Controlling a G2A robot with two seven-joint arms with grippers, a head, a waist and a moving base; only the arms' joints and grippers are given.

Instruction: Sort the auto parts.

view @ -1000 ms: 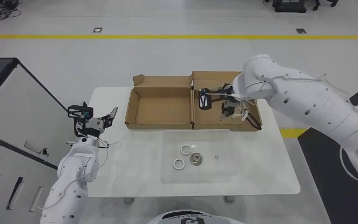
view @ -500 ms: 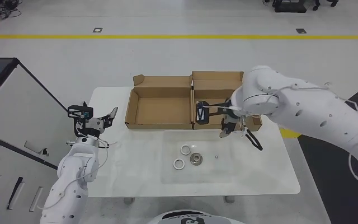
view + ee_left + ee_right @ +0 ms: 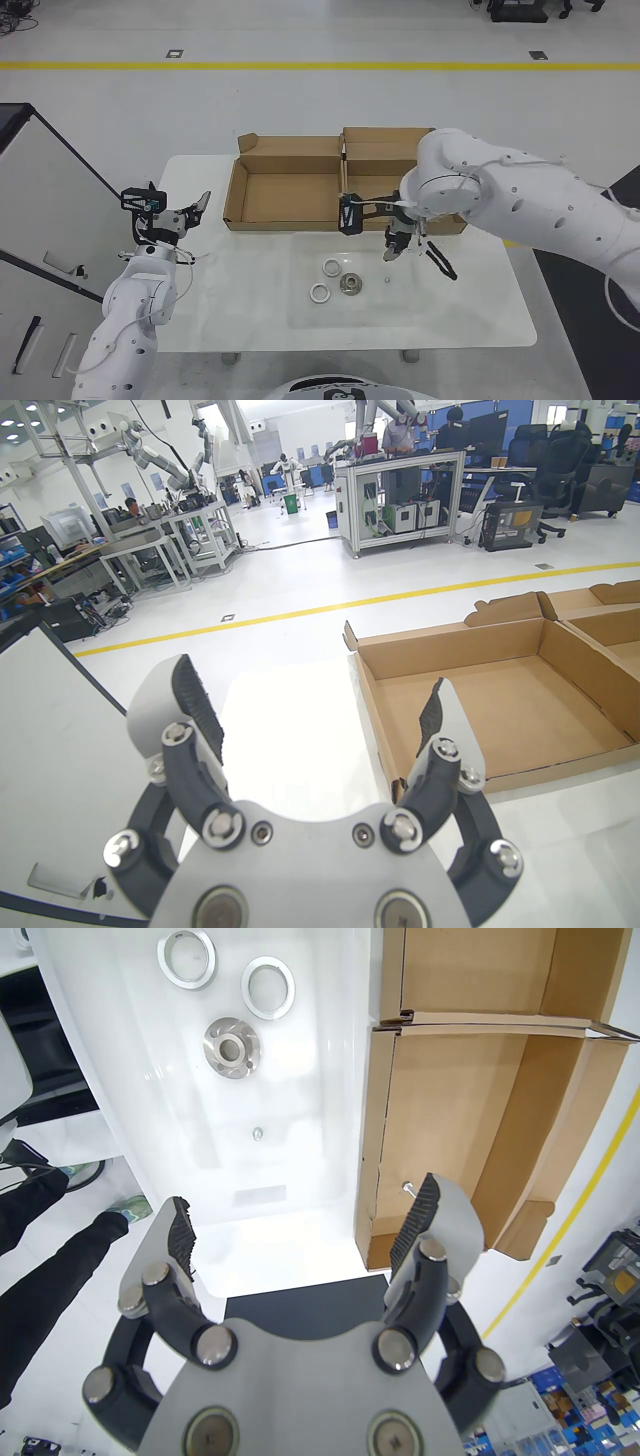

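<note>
Polished silver metal rings (image 3: 162, 958) and a round metal flange (image 3: 231, 1030) are gleaming on the glossy white tabletop (image 3: 280, 1103) beside matt brown cardboard boxes (image 3: 450, 1128).

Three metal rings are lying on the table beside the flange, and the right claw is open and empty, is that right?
Not quite: two metal rings, not three, lie on the table beside the flange, as the right wrist view shows. The right claw is open and empty.

I'm watching the white worktop (image 3: 250, 290) carrying two open cardboard boxes, the left box (image 3: 285, 198) and the right box (image 3: 385, 150) sitting side by side along its far edge. Toward the near side, a far ring (image 3: 331, 267) and a near ring (image 3: 319, 294) are lying just beside a flanged hub (image 3: 351, 285), with a small fastener (image 3: 387, 281) lying near it.
</note>
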